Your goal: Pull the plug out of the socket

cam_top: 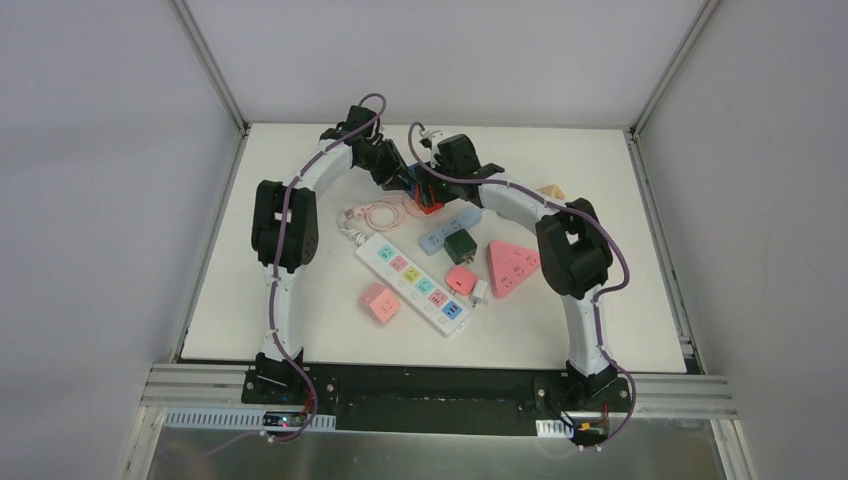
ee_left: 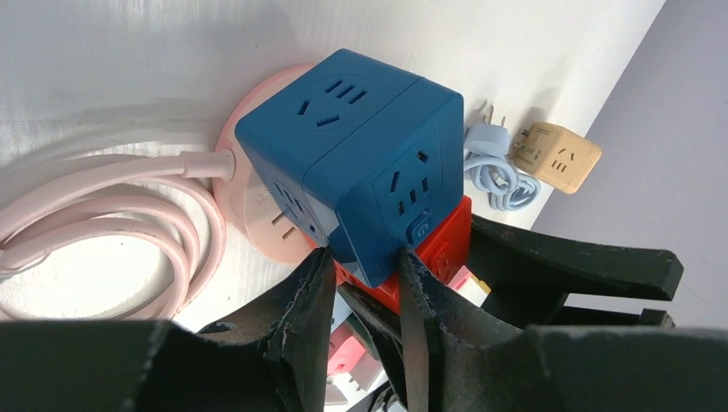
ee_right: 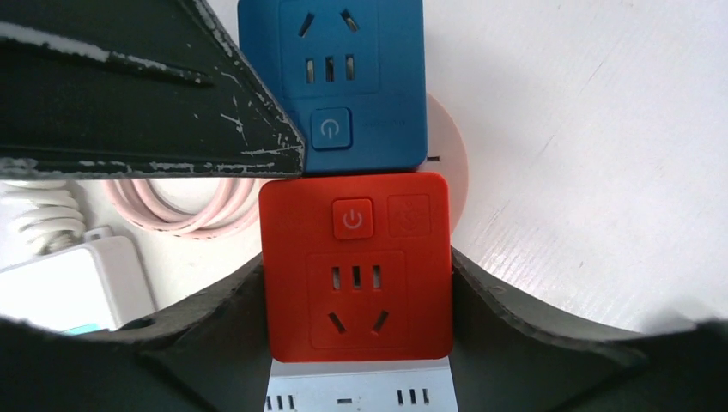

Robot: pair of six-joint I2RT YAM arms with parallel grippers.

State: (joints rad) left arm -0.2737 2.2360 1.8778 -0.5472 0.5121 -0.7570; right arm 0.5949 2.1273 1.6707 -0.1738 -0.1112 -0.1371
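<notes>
Smooth blue plastic cube [ee_left: 343,146], corner pinched by left gripper [ee_left: 360,266], abutting red cube [ee_right: 356,266] clamped in right gripper [ee_right: 356,287]; coiled pink cable [ee_left: 103,223] at frame left.

A white table [cam_top: 300,320] stretches away under and ahead of the left fingers [ee_left: 300,318], its top faintly scuffed and lightly glossy. Past the fingertips it ends at a plain grey-lilac back wall [cam_top: 430,50], and a left wall [cam_top: 90,200] and right wall [cam_top: 770,200] of the same colour flank it. Aluminium posts [cam_top: 210,65] rise at the far corners. Behind the fingers, an aluminium rail [cam_top: 200,385] crosses the near edge above a brushed metal sheet [cam_top: 430,455]. The light is even and the shadows soft.
</notes>
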